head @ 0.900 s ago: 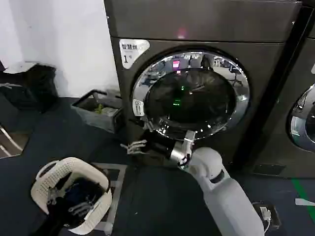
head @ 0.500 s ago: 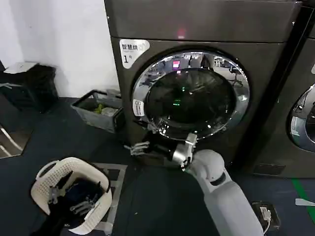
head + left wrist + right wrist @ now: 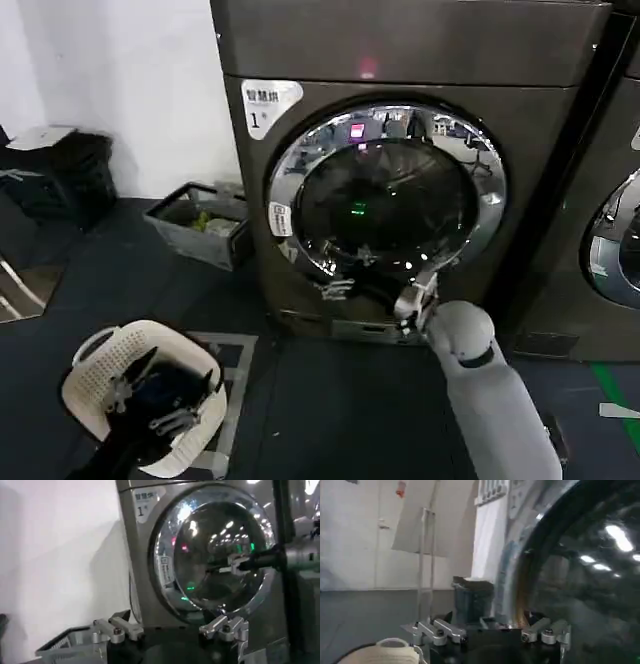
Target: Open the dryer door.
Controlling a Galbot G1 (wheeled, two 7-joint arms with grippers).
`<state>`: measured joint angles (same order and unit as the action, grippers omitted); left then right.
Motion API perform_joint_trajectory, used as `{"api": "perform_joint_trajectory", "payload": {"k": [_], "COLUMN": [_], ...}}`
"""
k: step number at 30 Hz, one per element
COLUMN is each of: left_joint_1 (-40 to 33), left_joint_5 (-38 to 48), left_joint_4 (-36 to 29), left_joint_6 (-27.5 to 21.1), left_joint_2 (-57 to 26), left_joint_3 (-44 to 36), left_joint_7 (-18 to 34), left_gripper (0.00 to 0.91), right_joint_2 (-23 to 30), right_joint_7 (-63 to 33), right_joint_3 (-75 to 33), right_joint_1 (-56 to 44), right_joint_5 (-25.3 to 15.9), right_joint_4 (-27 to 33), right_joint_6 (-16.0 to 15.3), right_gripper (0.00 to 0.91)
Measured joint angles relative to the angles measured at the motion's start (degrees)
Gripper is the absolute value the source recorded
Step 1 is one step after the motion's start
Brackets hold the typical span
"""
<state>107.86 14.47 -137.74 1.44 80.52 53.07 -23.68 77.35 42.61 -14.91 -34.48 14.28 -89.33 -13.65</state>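
Head view shows the right gripper, fingers apart and empty, reaching for the shut dryer door.

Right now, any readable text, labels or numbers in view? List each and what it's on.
"1": on the white sticker at the upper left of the dryer front; the line of characters above it is too blurred to read.
Small white label on the dryer door ring's left side: too small to read.

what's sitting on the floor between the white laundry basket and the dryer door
In the head view, bare dark floor with a pale painted outline separates the basket from the dryer door; the grey bin sits off to the left.
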Motion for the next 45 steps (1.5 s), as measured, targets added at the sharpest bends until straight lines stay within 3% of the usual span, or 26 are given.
{"api": "perform_joint_trajectory", "payload": {"k": [22,45], "left_joint_1": [0.3,0.0], "left_joint_5": [-3.5,-3.1], "left_joint_4": [1.3,2.0], "left_joint_6": [3.0,3.7], "left_joint_2": [0.2,0.1], "left_joint_3": [-1.4,-1.8], "left_joint_7": [1.7,1.3], "left_gripper": [0.907,0.907], "right_joint_2": [4.3,5.1], "right_joint_7": [-2.5,-1.9], "right_joint_3": [5.8,9.3], "right_joint_1": [8.6,10.9], "right_joint_5": [-2.4,-1.5], "right_joint_4": [12.7,15.4], "right_joint_6": [2.8,3.1], "right_gripper": [0.907,0.907]}}
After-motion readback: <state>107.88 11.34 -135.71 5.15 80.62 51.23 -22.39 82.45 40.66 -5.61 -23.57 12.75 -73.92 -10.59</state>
